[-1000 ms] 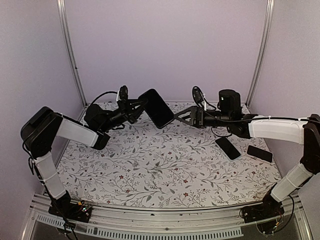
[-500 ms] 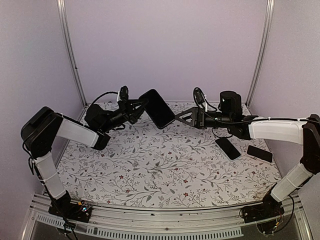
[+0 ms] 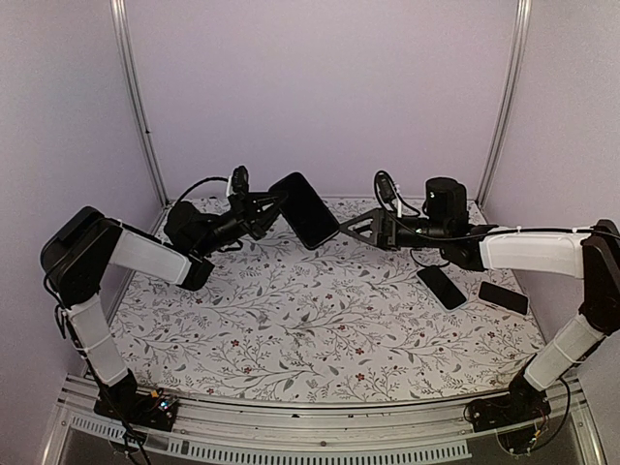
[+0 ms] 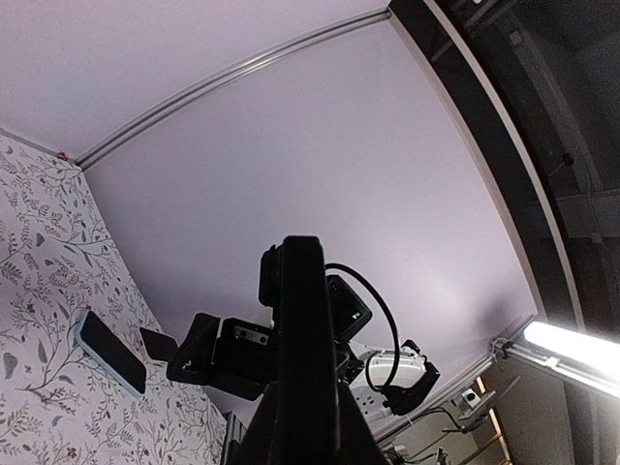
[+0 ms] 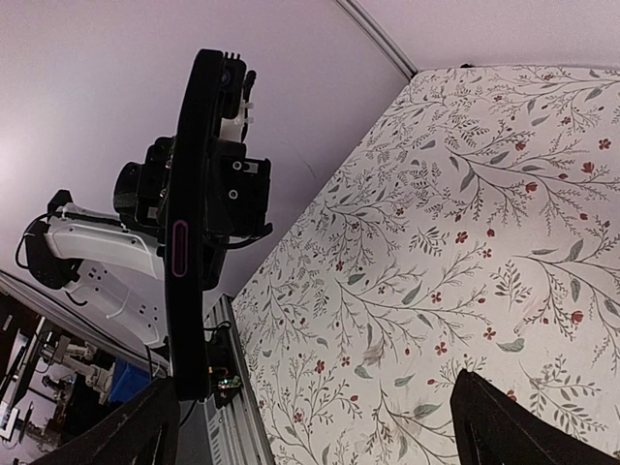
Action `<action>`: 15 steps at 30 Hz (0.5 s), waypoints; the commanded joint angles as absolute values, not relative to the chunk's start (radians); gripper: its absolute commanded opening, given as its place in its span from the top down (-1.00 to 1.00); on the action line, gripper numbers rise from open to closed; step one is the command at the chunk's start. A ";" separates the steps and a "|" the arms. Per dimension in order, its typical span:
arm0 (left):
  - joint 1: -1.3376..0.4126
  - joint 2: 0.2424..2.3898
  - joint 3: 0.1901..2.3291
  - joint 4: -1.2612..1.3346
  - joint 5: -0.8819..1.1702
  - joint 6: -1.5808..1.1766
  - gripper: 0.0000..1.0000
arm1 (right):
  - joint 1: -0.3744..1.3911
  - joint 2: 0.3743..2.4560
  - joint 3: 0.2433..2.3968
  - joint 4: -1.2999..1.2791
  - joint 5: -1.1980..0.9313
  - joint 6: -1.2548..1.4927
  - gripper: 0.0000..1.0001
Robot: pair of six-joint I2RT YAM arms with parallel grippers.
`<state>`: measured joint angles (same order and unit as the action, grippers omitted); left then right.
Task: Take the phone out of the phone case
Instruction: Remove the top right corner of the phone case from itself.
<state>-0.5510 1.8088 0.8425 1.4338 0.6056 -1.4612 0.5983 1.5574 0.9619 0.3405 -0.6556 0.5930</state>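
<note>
phone [image 3: 303, 209], slim glossy black rounded slab, tight in left pincer [image 3: 274, 205], right pincer [image 3: 345, 226] wide just beside its edge

Cased phone [image 3: 304, 209] hangs edge-on just ahead of right gripper [image 3: 346, 227] spread jaws. Open air beneath, down to table [image 3: 291, 320]. Loose phones [image 3: 441, 287] lie behind jaws.

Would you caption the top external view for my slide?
Left pincer holds the cased phone aloft; open right pincer faces it.

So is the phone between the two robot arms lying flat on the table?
No, the left claw holds the phone tilted up in the air, above the table.
</note>
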 commanded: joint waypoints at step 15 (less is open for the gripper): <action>-0.592 1.743 0.931 1.628 0.626 -1.479 1.00 | 0.574 1.621 0.963 0.247 -0.640 0.600 -0.98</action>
